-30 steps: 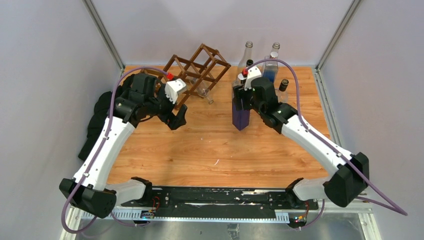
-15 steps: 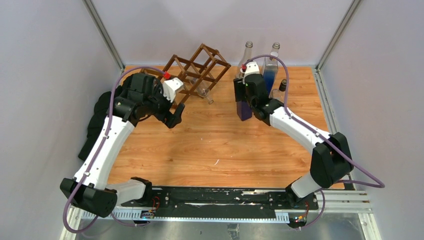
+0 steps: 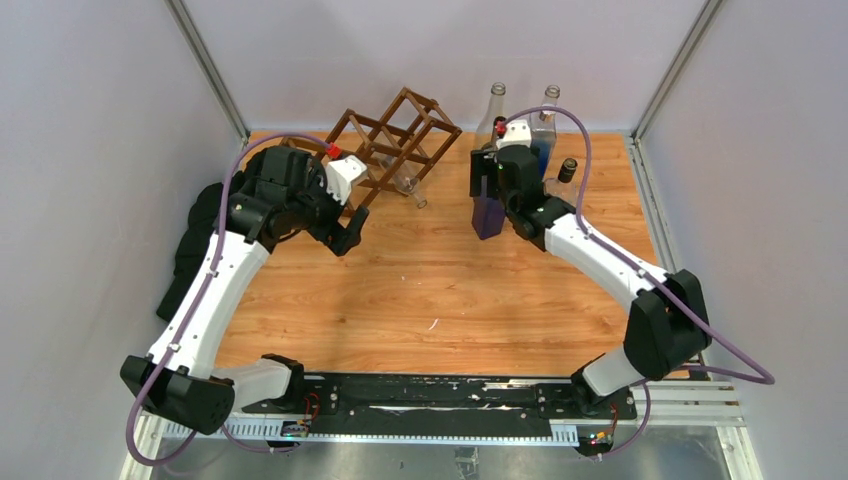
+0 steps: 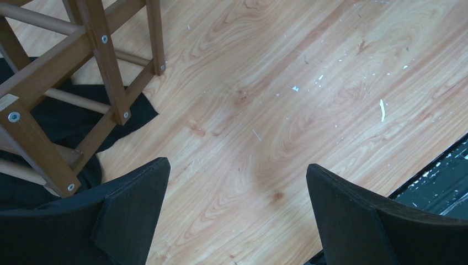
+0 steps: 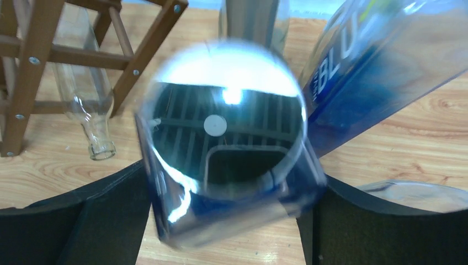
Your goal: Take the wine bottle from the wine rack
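Observation:
The dark brown wooden wine rack [image 3: 395, 140] stands tilted at the back centre, and its bars show in the left wrist view [image 4: 105, 72]. A clear glass bottle [image 3: 408, 186] lies in it with its neck sticking out onto the table, also seen in the right wrist view [image 5: 88, 105]. My right gripper [image 3: 487, 185] is opening around a dark blue square bottle [image 3: 487, 215] standing upright right of the rack; its fingers [image 5: 110, 215] flank the blurred bottle [image 5: 226, 138]. My left gripper [image 3: 345, 228] is open and empty at the rack's near left end [image 4: 237, 165].
Three more bottles stand at the back right: a clear one [image 3: 495, 105], a blue one [image 3: 543, 135], also in the right wrist view [image 5: 375, 72], and a dark one [image 3: 566, 175]. A black cloth [image 4: 66, 121] lies under the rack's left end and off the table's left edge [image 3: 195, 245].
My right arm carried the dark blue bottle a little way toward the back right bottles. My left gripper edged slightly closer to the rack's left end.

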Available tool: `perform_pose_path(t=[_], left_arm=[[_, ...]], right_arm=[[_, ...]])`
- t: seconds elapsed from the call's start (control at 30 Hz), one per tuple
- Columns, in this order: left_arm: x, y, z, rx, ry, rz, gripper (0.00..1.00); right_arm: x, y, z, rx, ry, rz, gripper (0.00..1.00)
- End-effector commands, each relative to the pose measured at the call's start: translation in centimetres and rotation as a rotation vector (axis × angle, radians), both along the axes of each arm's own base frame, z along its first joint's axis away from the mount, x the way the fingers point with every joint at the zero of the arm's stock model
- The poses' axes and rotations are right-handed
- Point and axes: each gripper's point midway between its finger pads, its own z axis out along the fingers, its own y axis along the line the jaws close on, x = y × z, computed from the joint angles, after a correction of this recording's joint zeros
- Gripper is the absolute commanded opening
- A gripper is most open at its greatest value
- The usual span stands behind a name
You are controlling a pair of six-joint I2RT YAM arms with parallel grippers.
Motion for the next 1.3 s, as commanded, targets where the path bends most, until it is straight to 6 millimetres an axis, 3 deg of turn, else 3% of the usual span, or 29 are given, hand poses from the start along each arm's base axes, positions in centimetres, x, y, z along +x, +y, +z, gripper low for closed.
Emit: perform_pose_path(t=[0.0,0.2,0.3,0.4,0.53,0.7,0.87,1.13,1.27], left_arm=[[0.9,0.2,0.7,0.010,-0.029,0.007,1.00],[1.4,0.2,1.5,0.005,-0.045,0.018,1.00],[1.7,0.4,1.6,0.002,-0.043,0.028,1.00],[2.1,0.6,1.5,0.000,-0.038,0.041,1.00],[2.7,1.6,1.5,-0.001,-0.038,0.068,1.00],[3.1,2.6,1.3,-0.004,-0.035,0.090,1.00],[2.9,2.9,1.0,0.000,-0.032,0.084,1.00],[2.7,3.0,0.3,0.001,-0.015,0.074,1.00],[2.7,3.0,0.3,0.003,-0.017,0.073,1.00]], right_arm=[[-0.8,-2.1,6.9,0.098,-0.141,-0.089,0.92],[-2.7,-3.6,12.3,0.157,-0.209,-0.116,0.94],[-3.7,-3.0,14.5,0.190,-0.233,-0.073,0.95],[-4.2,-0.5,15.7,0.213,-0.213,0.038,0.89],[-4.3,4.2,15.1,0.235,-0.107,0.217,0.79],[-4.0,9.8,11.9,0.193,0.010,0.360,0.75],[-3.0,13.9,6.8,0.154,0.126,0.422,0.75],[0.3,16.9,-2.7,0.061,0.302,0.420,0.74],[2.3,17.6,-5.9,0.004,0.327,0.393,0.74]])
